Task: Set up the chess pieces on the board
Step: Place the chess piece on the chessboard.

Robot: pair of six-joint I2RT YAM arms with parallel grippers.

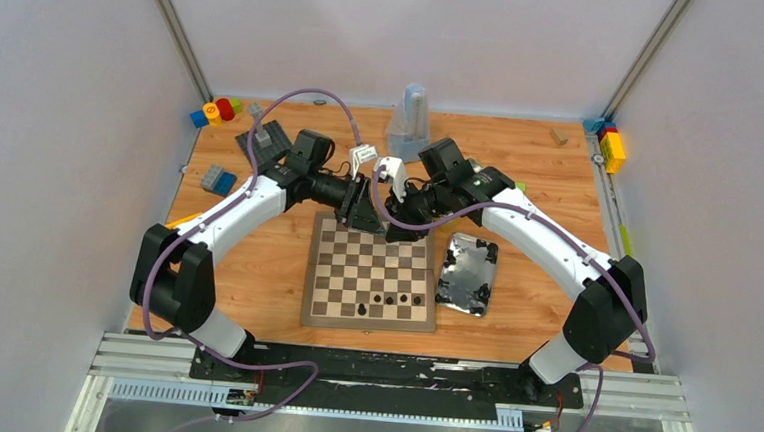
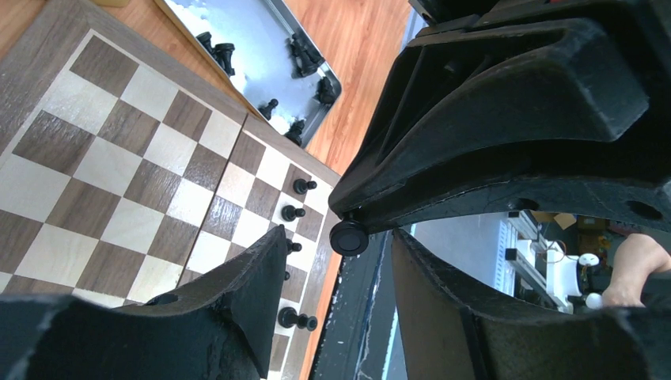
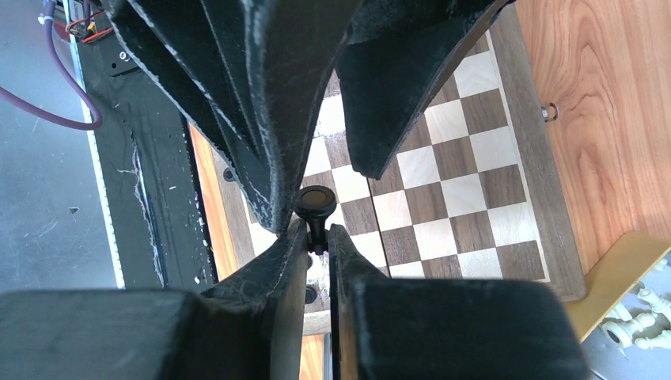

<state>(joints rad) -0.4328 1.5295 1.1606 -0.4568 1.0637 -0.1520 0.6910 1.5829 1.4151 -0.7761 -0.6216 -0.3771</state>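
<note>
From above, found the flat wooden chessboard (image 1: 355,264) of dark-brown and cream squares on the orange-brown wooden table (image 1: 255,268), with a shiny rectangular metal tin (image 1: 468,273) just beside its right edge. Counted five small glossy black chess pieces (image 1: 391,300) standing in the board's near rows. Saw the black left gripper (image 1: 362,211) and black right gripper (image 1: 398,213) meeting tip to tip above the board's far edge; could not tell the jaws from there.

Through the left wrist camera, saw the left gripper's fingers (image 2: 253,285) standing partly apart, either side of a single black pawn-like piece (image 2: 349,237), without a clear grip on it. Found that piece pinched at the right gripper's tip, up off the board. Noted spare black pieces (image 2: 224,54) lying in the tin.

Through the right wrist camera, saw the right gripper's jaws drawn narrow and clamped on the piece's slim neck, with the left gripper's fingers flanking it. Glimpsed cream-white pieces (image 3: 633,324) at the lower right, off the board.
</note>
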